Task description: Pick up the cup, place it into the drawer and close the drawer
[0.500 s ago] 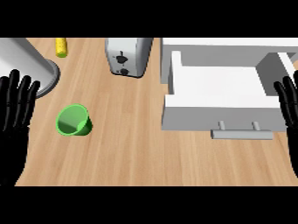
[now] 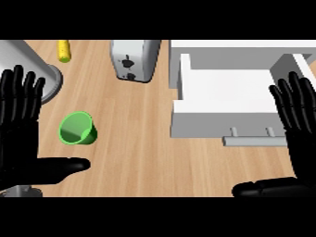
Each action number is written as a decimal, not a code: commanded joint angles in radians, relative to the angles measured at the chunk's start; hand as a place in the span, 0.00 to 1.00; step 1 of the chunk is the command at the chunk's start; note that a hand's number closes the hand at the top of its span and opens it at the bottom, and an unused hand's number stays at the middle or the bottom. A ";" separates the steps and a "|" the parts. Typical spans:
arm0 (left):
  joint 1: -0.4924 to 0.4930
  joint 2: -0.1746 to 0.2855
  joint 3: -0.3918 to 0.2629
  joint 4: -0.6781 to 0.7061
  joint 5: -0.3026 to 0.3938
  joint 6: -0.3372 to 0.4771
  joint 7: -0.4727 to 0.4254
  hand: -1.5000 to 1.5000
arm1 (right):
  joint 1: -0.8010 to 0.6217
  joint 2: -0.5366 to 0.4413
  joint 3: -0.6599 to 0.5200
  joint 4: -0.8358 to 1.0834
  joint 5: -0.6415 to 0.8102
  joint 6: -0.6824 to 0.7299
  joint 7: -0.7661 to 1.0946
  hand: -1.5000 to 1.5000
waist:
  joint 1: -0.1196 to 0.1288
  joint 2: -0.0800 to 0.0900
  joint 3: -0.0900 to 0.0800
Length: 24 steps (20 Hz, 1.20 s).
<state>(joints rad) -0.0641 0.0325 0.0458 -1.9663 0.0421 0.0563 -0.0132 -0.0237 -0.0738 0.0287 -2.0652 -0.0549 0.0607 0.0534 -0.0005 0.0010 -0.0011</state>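
Just right of left hand (image 2: pixel 13 139), green cup (image 2: pixel 77 128), white drawer (image 2: pixel 218 121) open

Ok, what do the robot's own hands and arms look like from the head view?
The left hand and right hand are both glossy black, with long slender fingers and a thicker thumb. A sliver of grey forearm shows beneath the left one. No cables or markings are visible.
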 commanded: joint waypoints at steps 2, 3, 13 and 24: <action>-0.079 -0.031 0.014 0.114 0.021 0.040 -0.008 0.00 | -0.031 0.017 -0.001 0.040 -0.033 0.007 0.020 0.00 | -0.001 -0.001 0.001; -0.088 -0.031 0.014 0.062 0.039 0.053 0.056 0.00 | 0.004 0.002 -0.043 0.075 -0.087 0.048 -0.033 0.00 | -0.001 -0.001 0.001; -0.023 -0.023 -0.019 0.054 0.045 0.059 0.009 0.00 | -0.079 0.007 -0.006 -0.028 -0.028 -0.003 0.125 0.00 | 0.002 -0.002 0.001; -0.046 0.024 0.040 0.119 0.073 0.075 0.035 0.00 | -0.060 0.026 -0.024 -0.011 -0.038 -0.002 0.076 0.00 | 0.002 -0.002 0.001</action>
<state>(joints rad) -0.1482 0.0370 0.0717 -1.7944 0.1031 0.1330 -0.0209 -0.0860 -0.0614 -0.0061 -2.0545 -0.0991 0.0735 0.1178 0.0002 -0.0004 0.0000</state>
